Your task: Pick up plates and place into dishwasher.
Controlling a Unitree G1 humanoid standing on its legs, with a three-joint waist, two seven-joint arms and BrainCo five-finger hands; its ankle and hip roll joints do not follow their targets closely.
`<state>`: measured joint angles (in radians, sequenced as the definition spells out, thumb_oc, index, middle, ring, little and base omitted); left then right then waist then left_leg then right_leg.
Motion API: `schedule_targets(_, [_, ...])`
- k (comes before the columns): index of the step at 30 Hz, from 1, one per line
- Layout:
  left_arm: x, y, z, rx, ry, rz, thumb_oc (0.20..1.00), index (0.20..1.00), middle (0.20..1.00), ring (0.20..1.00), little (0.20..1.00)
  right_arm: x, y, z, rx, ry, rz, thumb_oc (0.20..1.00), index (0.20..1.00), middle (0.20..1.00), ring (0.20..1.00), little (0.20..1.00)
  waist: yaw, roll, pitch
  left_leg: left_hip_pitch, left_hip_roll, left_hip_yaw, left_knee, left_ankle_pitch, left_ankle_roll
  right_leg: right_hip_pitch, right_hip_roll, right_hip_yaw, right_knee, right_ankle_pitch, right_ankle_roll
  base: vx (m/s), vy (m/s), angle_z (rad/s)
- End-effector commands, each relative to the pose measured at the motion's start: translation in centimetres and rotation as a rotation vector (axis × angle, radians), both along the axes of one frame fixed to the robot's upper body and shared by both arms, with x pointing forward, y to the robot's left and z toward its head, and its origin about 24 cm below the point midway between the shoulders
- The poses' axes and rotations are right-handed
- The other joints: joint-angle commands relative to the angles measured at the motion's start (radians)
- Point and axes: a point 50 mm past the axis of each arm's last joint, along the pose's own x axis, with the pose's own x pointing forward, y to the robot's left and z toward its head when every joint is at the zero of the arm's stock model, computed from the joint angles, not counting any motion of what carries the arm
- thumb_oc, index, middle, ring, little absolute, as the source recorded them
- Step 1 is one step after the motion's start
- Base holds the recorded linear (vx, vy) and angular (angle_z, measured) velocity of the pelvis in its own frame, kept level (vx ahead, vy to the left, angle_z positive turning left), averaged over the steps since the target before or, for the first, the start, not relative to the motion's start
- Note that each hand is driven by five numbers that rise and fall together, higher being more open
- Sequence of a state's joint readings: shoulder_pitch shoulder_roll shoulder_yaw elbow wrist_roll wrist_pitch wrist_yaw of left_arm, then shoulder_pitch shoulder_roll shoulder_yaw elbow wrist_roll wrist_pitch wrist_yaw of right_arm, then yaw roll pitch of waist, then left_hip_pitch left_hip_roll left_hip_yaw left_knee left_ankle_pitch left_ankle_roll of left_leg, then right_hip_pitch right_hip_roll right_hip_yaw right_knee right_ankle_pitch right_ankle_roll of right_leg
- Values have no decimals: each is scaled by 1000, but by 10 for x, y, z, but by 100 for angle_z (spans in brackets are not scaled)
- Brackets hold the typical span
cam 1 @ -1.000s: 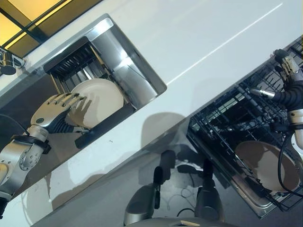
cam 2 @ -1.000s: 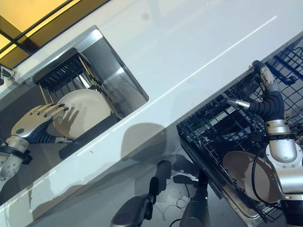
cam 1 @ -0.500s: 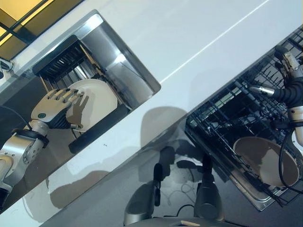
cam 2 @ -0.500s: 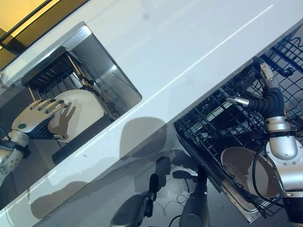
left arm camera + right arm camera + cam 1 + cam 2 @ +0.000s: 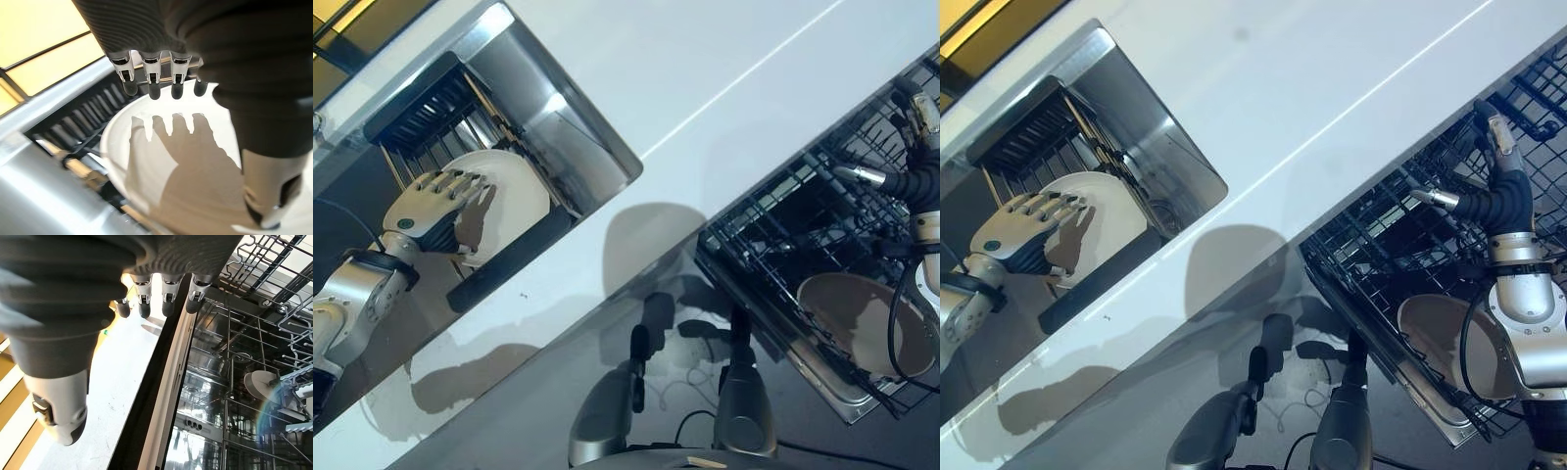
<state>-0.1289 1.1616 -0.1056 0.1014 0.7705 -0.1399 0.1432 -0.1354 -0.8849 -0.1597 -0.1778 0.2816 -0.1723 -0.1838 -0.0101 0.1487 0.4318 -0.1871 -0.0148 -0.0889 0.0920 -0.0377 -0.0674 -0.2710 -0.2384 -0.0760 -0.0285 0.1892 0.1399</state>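
A glossy white countertop (image 5: 724, 69) runs diagonally across the scene, with a stainless steel sink (image 5: 558, 117) set into it. Beyond the sink, at the upper left corner, a dark-framed window (image 5: 964, 20) glows warm yellow. Below the counter's front edge lies a grey floor (image 5: 509, 411).

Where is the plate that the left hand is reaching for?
The white plate stands in the drying rack inside the sink, at the scene's left, just beyond the open left hand.
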Motion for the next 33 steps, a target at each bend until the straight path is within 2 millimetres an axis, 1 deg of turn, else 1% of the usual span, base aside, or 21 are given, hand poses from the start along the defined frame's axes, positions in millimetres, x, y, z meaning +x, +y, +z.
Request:
schedule_targets(1, [-5,14,1,52,133,43,1000,1000,1000,1000,1000,-1,13,18,-78,-83,46,1000,1000,1000,1000,1000,37,-68,-2,-87,9,-22,20,87,5,-4,-56,54,162,-90,51,-28,-66,-2])
schedule_targets(5, [-3,11,4,-22,227,50,1000,1000,1000,1000,1000,0,17,18,-73,-86,52,1000,1000,1000,1000,1000,41,-71,3,-88,9,-23,23,86,7,1,-56,45,161,-87,50,-8,-23,0])
schedule_targets(8, [-3,6,4,-75,313,50,1000,1000,1000,1000,1000,-1,16,19,-77,-86,48,1000,1000,1000,1000,1000,44,-64,3,-86,7,-24,21,87,8,5,-56,43,160,-87,50,0,0,0])
schedule_targets(12, [-1,7,9,-87,336,72,1000,1000,1000,1000,1000,1,17,21,-80,-86,53,1000,1000,1000,1000,1000,45,-58,4,-81,7,-24,15,89,10,13,-55,41,156,-88,48,0,0,0])
schedule_targets(19, [-1,22,36,-65,229,154,1000,1000,1000,1000,1000,-1,15,20,-72,-78,63,1000,1000,1000,1000,1000,54,-52,-14,-66,5,-27,2,89,10,30,-58,33,149,-93,46,0,0,0])
schedule_targets(25, [-6,35,49,-88,144,235,1000,1000,1000,1000,1000,-2,11,19,-76,-64,55,1000,1000,1000,1000,1000,59,-35,-35,-46,1,-28,-15,89,10,47,-63,27,143,-102,45,1,5,0])
schedule_targets(28, [-11,49,51,-117,43,312,1000,1000,1000,1000,1000,-2,11,17,-74,-56,53,1000,1000,1000,1000,1000,60,-32,-46,-35,0,-31,-24,87,12,56,-62,26,139,-108,45,0,0,0])
schedule_targets(30, [-16,59,49,-128,-19,357,1000,1000,1000,1000,1000,-3,11,16,-76,-53,52,1000,1000,1000,1000,1000,61,-30,-50,-31,0,-32,-25,87,11,57,-62,26,140,-112,45,0,0,0])
schedule_targets(33, [-26,78,43,-169,-174,446,1000,1000,1000,1000,1000,-3,11,12,-73,-47,47,1000,1000,1000,1000,1000,65,-33,-55,-30,0,-35,-27,87,11,56,-60,29,142,-118,46,0,0,0])
